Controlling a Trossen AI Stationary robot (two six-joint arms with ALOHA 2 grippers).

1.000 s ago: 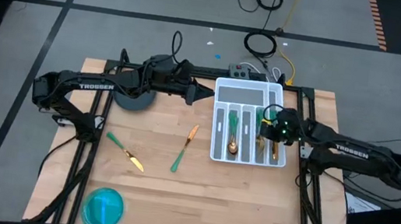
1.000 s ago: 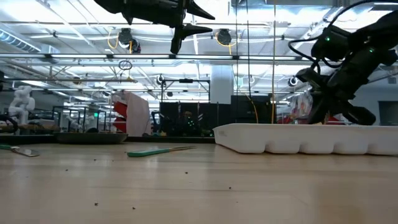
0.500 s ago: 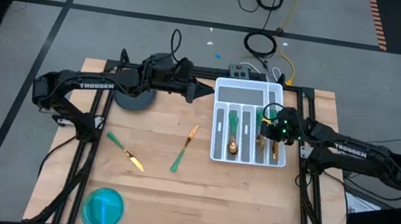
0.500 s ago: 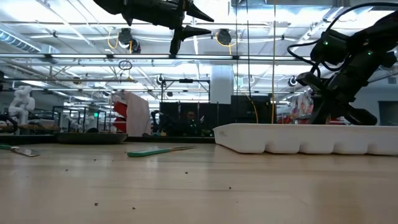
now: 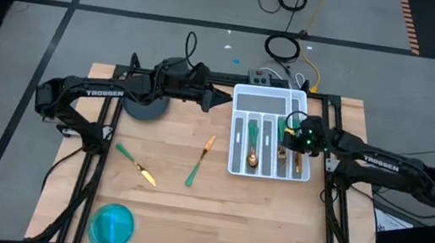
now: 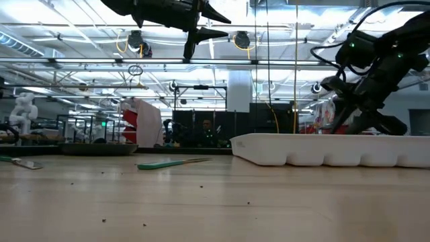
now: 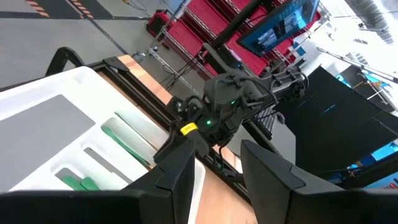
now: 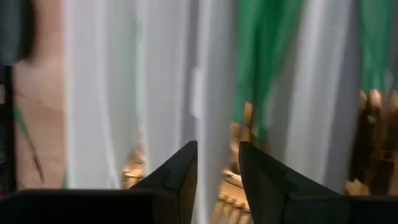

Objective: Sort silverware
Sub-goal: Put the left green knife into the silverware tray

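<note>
Right gripper (image 5: pixel 292 137) hung low over the white tray (image 5: pixel 246 97), fingers slightly parted, gripping nothing. Green-handled silverware (image 5: pixel 254 144) lay in the tray's compartments; two more pieces (image 5: pixel 200 160) lay on the table (image 5: pixel 213 215) to its left. Left gripper (image 5: pixel 222 99) waited open above the far edge.

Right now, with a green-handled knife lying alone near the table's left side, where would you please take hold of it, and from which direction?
Grip the knife at its green handle, coming straight down from above. It lies flat and diagonal on the bare table, so turn the end effector to close across the slim handle, not the gold blade.
</note>
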